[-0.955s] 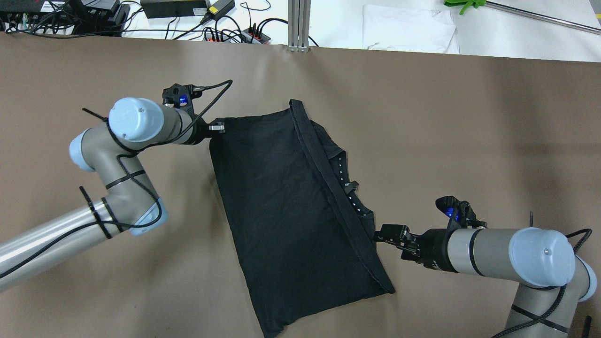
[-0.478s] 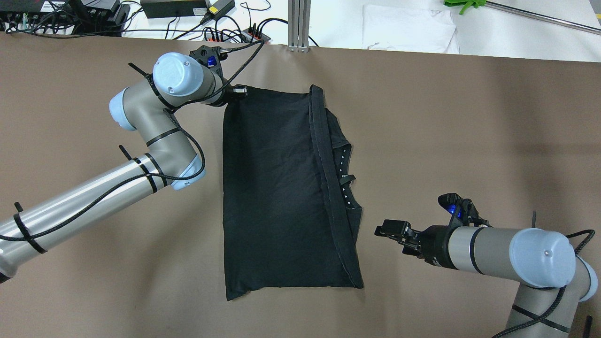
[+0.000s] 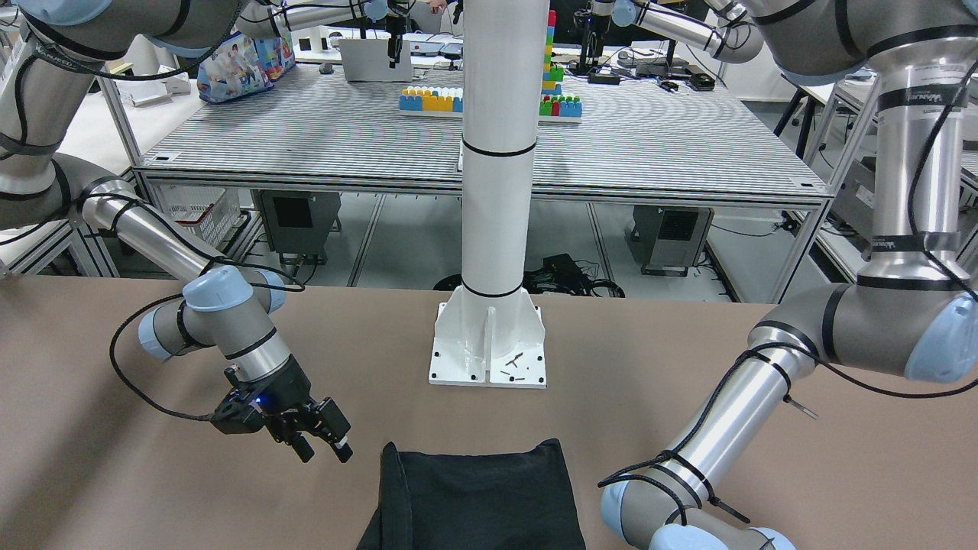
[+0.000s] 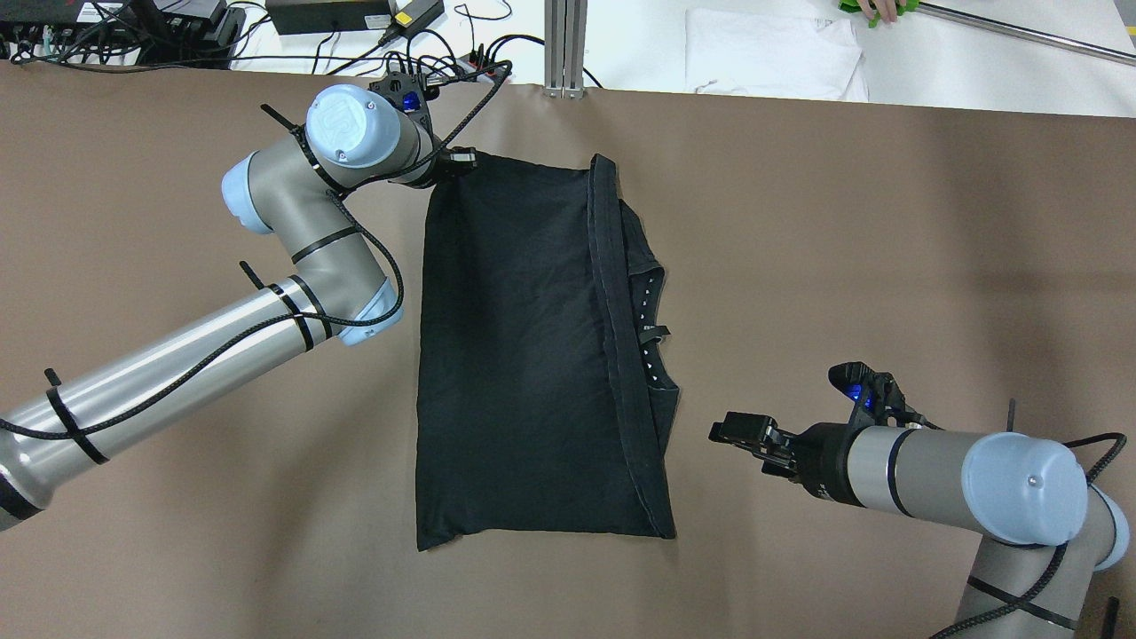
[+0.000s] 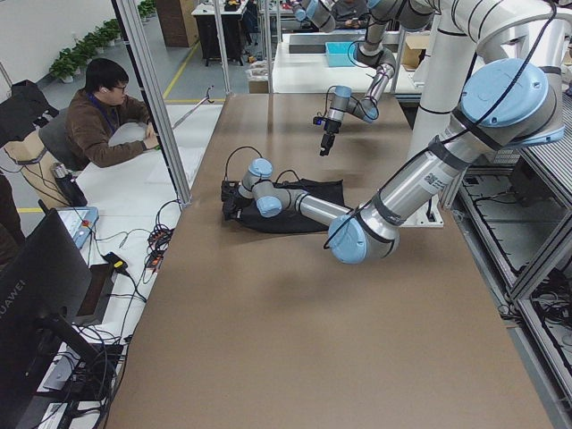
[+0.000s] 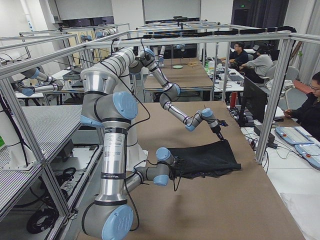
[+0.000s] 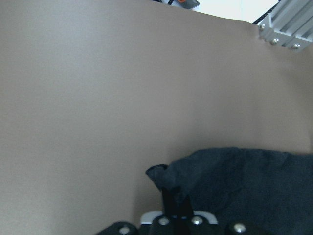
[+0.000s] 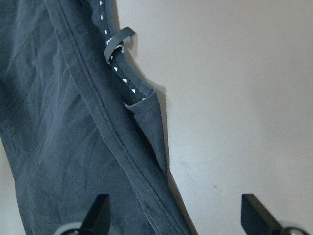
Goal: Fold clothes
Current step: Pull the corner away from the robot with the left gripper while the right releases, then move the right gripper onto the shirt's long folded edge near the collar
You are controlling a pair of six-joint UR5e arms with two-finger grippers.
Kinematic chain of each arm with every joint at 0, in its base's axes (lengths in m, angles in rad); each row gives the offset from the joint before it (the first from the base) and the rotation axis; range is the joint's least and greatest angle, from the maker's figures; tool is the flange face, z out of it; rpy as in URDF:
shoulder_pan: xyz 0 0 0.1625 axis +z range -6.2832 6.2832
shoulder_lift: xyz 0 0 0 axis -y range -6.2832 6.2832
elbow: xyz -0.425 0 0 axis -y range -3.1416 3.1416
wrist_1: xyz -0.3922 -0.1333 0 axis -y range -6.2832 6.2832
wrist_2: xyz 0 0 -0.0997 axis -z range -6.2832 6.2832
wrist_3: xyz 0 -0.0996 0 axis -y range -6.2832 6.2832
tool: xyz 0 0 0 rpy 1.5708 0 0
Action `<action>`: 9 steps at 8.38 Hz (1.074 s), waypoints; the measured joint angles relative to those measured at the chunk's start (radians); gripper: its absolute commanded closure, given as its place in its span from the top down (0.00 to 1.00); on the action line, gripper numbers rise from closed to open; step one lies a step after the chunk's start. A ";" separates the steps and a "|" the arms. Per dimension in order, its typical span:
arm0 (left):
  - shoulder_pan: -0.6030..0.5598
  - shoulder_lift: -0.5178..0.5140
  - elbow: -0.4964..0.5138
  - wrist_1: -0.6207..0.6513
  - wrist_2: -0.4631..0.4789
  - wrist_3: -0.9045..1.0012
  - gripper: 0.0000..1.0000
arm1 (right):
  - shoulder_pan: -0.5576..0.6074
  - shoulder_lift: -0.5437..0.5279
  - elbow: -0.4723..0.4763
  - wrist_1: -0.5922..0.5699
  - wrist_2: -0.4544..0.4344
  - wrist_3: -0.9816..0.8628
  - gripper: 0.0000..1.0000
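Observation:
The black garment (image 4: 524, 355) lies partly on the brown table, its far left corner held up, folded lengthwise, with its hem and collar along its right side. My left gripper (image 4: 464, 160) is shut on the garment's far left corner; the left wrist view shows the pinched corner (image 7: 168, 178). My right gripper (image 4: 738, 432) is open and empty, a little to the right of the garment's near right edge. In the right wrist view the fingertips (image 8: 100, 211) stand wide apart over the table beside the garment (image 8: 58, 122). The front-facing view shows the garment (image 3: 481, 496) and the right gripper (image 3: 325, 443).
A white pillar on a base plate (image 3: 489, 359) stands at the robot's side of the table. An aluminium post (image 4: 564, 44), cables and power strips (image 4: 426, 62) and a white cloth (image 4: 772, 53) lie beyond the far edge. An operator (image 5: 98, 121) sits there.
My left gripper carried the garment's corner toward the far edge and right, swinging the garment straight. The garment's near right edge drew away from my right gripper, which stayed in place.

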 measured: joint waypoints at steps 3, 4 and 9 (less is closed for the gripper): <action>0.003 -0.046 0.051 0.000 0.016 -0.003 0.00 | 0.001 0.000 0.001 0.000 -0.002 -0.006 0.94; 0.003 -0.065 0.072 -0.001 0.024 -0.004 0.74 | 0.001 -0.001 0.002 0.001 0.001 -0.015 0.94; -0.008 -0.077 0.085 -0.003 0.072 -0.002 1.00 | 0.005 0.023 0.006 -0.022 0.013 -0.102 0.94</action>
